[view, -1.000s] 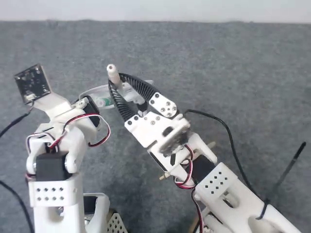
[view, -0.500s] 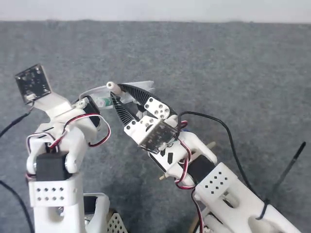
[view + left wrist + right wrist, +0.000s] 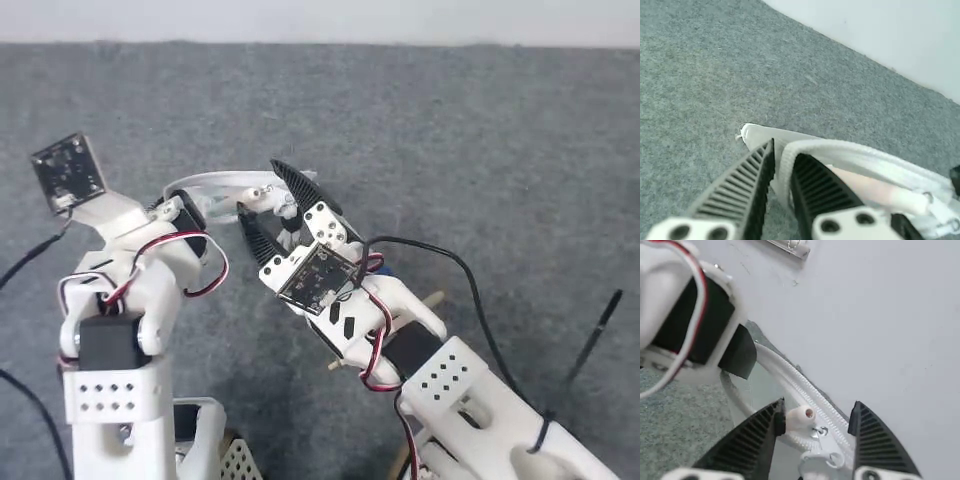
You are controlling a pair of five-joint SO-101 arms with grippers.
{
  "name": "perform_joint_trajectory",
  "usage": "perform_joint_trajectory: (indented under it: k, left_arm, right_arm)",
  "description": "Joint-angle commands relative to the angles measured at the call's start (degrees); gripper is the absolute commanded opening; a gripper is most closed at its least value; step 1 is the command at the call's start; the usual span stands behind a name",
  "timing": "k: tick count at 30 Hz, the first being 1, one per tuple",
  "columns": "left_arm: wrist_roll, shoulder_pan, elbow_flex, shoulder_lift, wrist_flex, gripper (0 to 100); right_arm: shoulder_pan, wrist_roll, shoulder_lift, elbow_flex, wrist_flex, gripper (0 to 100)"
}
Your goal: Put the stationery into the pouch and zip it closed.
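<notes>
My right pincer (image 3: 819, 415) is nearest me, its black ribbed jaws spread wide and holding nothing. The blunt end of a white cylindrical pen (image 3: 800, 417) lies between them, close against one jaw, and I judge it free. Just beside it my left pincer (image 3: 784, 152) is clamped on the rim of the clear plastic pouch with a white zip (image 3: 225, 183), holding the mouth up off the grey carpeted surface (image 3: 480, 130). In the left wrist view the pen's barrel lies inside the pouch, under the zip line. A small white zip pull (image 3: 817, 460) hangs close under the open jaws.

My worries, in order:

- **Pen end fouling the zip.** It sits right at the mouth. If it isn't fully below the teeth, the slider will jam on it or push it back out.
- **Snagging.** The right jaws straddle the rim, so pulling away at an angle could hook the zip band and drag the pouch.
- **Losing the hold.** The left pincer has only a thin strip of rim, and a hard tug on the pull could strip it free and let the mouth collapse.

Beyond the pouch the surface runs back to a pale wall.
</notes>
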Motion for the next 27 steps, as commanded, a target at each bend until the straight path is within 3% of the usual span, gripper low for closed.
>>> perform_joint_trajectory:
  k: [1, 6, 18, 27]
  left_arm:
    - [0.70, -0.26, 0.31, 0.70, -1.85, 1]
    - [0.70, -0.26, 0.31, 0.62, -1.85, 1]
    - [0.70, -0.44, 0.40, 0.62, -1.85, 1]
    - [0.70, -0.53, 0.40, 0.62, -1.85, 1]
  right_arm:
    - [-1.27, 0.88, -0.84, 0.44, 0.40, 18.8]
    - [-3.03, 0.88, -5.67, 2.20, 0.84, 18.8]
    - [-2.95, -4.66, -23.25, 1.67, 15.87, 18.8]
    - [-2.86, -5.98, -25.80, -3.25, 27.65, 18.8]
